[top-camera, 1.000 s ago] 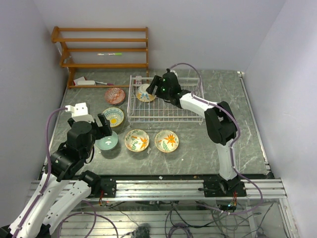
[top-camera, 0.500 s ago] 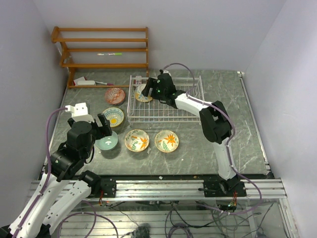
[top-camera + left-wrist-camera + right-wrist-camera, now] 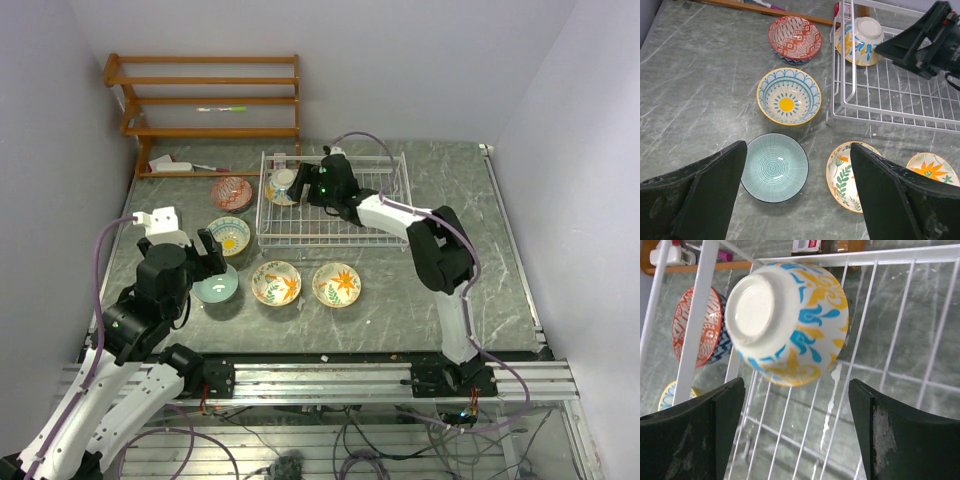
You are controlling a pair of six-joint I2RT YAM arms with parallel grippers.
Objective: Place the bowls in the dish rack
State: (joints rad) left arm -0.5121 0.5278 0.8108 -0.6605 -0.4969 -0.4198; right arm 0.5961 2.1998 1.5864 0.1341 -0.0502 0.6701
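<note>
The white wire dish rack (image 3: 340,240) stands at the back middle. One blue-and-yellow bowl (image 3: 283,186) lies tipped in its far left corner, base showing in the right wrist view (image 3: 787,322). My right gripper (image 3: 305,186) is open just to the right of it, not touching it (image 3: 795,435). My left gripper (image 3: 797,195) is open and empty above the teal bowl (image 3: 774,167). On the table lie the yellow-blue bowl (image 3: 788,96), the reddish bowl (image 3: 794,39), a green-leaf bowl (image 3: 850,175) and the orange floral bowl (image 3: 337,284).
A brown wooden slatted shelf (image 3: 205,100) stands against the back wall at the left, with small items on its bottom board (image 3: 175,165). Walls close in on both sides. The rack's raised left wall (image 3: 840,60) separates the racked bowl from the reddish bowl.
The bowl in the rack has shifted left. My right gripper has moved left with it. The left arm has not moved.
</note>
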